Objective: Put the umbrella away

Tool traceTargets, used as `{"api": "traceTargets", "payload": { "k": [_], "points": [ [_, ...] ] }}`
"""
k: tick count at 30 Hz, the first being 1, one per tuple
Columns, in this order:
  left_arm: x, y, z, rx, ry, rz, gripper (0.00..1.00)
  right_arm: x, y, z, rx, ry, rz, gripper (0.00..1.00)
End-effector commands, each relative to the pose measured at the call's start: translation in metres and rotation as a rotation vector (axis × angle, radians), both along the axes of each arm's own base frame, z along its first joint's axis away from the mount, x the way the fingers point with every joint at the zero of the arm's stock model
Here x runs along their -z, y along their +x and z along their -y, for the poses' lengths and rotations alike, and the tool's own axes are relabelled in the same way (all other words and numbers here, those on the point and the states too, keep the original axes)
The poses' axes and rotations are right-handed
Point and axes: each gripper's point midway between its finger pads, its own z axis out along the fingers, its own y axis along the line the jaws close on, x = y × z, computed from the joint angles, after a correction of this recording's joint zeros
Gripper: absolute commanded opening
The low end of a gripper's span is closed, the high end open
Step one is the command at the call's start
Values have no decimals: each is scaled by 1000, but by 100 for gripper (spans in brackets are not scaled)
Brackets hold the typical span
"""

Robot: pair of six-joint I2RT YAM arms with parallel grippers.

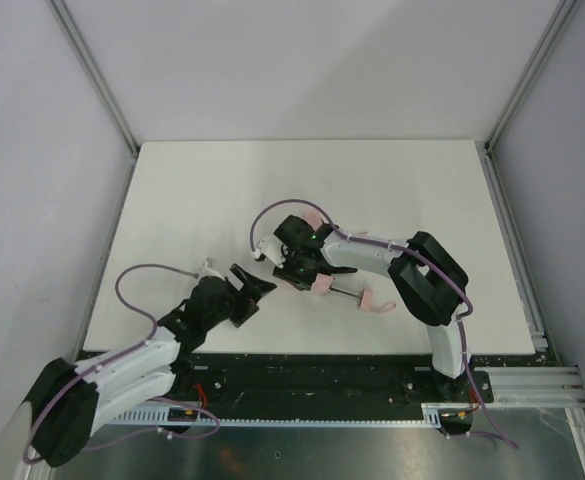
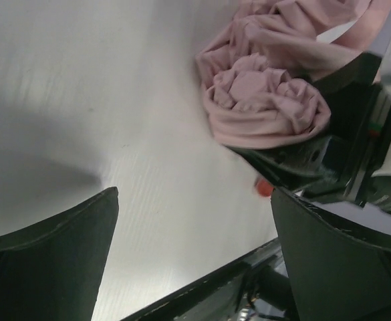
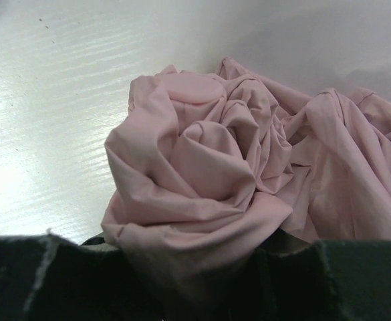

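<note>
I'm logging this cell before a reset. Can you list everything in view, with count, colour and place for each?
umbrella: one, pale pink, collapsed, near the table's middle; dark shaft and pink handle point right.
table: one, white, beneath everything.
frame posts: two, grey metal, rising from the far corners.
base rail: one, black, along the near edge.
cables: two, purple, one along each arm.
left arm: one, black and white, near left; jaws open, facing the umbrella's fabric, apart from it.
right arm: one, black and white, near right; jaws shut on the umbrella's bunched fabric.
</note>
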Motion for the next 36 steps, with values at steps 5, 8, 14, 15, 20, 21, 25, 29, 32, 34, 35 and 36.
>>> {"api": "traceTargets", "payload": {
  "k": [5, 8, 14, 15, 20, 21, 25, 29, 32, 34, 35, 36],
  "points": [
    [-43, 44, 17, -20, -257, 37, 100, 66, -76, 30, 18, -87, -372, 0],
    [-45, 55, 11, -46, -277, 58, 99, 65, -75, 30, 24, -83, -370, 0],
    [-43, 65, 11, -55, -323, 28, 99, 64, -72, 30, 34, -78, -370, 0],
    [-44, 66, 14, -37, -324, 31, 99, 64, -72, 31, 36, -78, -370, 0],
    [-43, 68, 27, 48, -311, 55, 99, 63, -72, 31, 38, -79, -367, 0],
    [-41, 69, 28, 59, -302, 72, 99, 63, -71, 31, 40, -80, -366, 0],
    [-39, 73, 38, 118, -264, 139, 98, 60, -72, 29, 37, -72, -363, 0],
    [-27, 73, 48, 166, -265, 130, 92, 55, -69, 26, 28, -62, -340, 0],
    [-14, 74, 53, 186, -259, 112, 86, 54, -66, 24, 23, -65, -311, 0],
    [-9, 73, 58, 209, -264, 105, 84, 55, -66, 22, 17, -67, -299, 0],
    [-6, 72, 60, 221, -262, 103, 82, 55, -67, 22, 15, -68, -295, 0],
    [1, 72, 61, 226, -251, 94, 79, 54, -67, 21, 12, -65, -293, 0]
  ]
}}
